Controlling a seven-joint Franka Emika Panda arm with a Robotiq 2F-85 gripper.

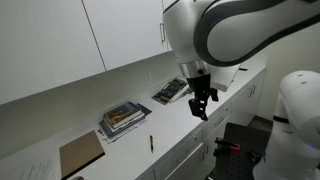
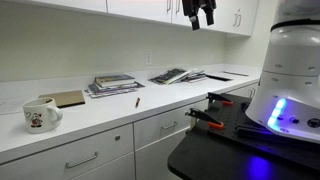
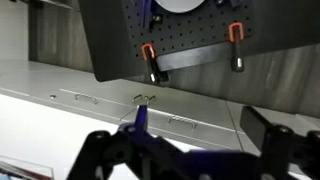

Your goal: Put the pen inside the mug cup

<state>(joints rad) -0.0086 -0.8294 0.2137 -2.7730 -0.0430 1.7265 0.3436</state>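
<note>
White counter (image 1: 170,120) lies bare along its front edge in an exterior view. The pen (image 1: 152,142) rests just inside that edge, near a stack of books (image 1: 125,118). The claw (image 1: 202,103) hangs above the edge, touching nothing. In an exterior view the mug cup (image 2: 40,114) stands toward the counter's end, well apart from the pen, its inside partly visible. Wrist view: fingers (image 3: 100,150) spread wide, holding nothing.

You are holding the arm (image 1: 235,30) raised near the front edge of the tabletop (image 1: 170,122), wrist bending downward. The gripper (image 1: 203,104) is hanging well above the surface, jaws standing spread apart and empty; in the wrist view both fingers (image 3: 105,150) are framing open space.
</note>
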